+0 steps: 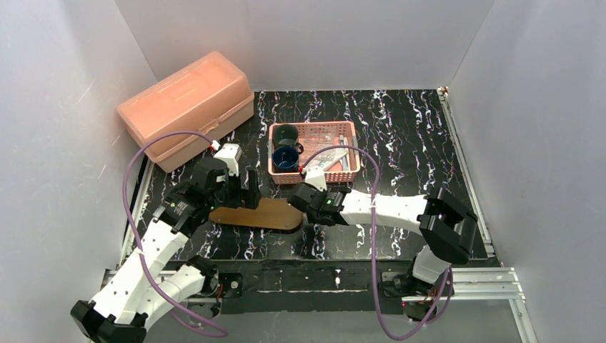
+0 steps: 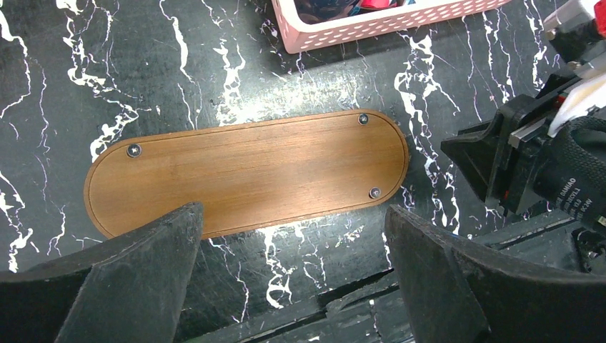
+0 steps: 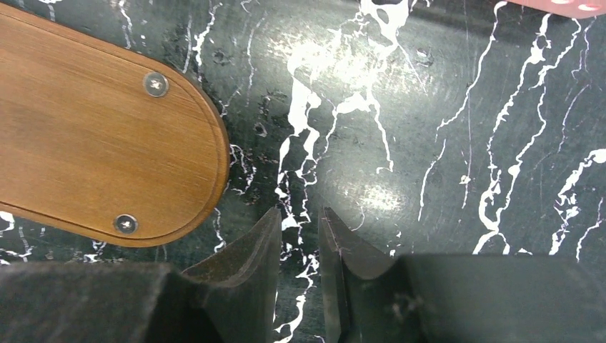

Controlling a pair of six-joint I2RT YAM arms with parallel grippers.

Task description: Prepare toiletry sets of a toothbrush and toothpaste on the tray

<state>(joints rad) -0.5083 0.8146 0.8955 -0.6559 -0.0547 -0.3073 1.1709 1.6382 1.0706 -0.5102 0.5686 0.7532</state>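
The brown wooden tray [image 1: 257, 213] lies bare on the black marble table, in front of the pink basket [image 1: 314, 126]. Thin white toothbrushes and silvery tubes [image 1: 337, 157] lie in the basket's right half, hard to tell apart. My left gripper [image 1: 251, 190] hovers over the tray's left part, jaws wide open and empty; in the left wrist view [image 2: 293, 209] the tray [image 2: 246, 171] lies whole just beyond the fingertips. My right gripper [image 1: 296, 202] sits low by the tray's right end, jaws a narrow gap apart with nothing between [image 3: 300, 212]; the tray's end [image 3: 107, 143] is to its left.
A dark green and a dark blue cup [image 1: 286, 146] stand in the basket's left half. A closed orange plastic box [image 1: 186, 107] stands at the back left. White walls close in the table on three sides. The right gripper's body [image 2: 529, 161] shows by the tray's end in the left wrist view.
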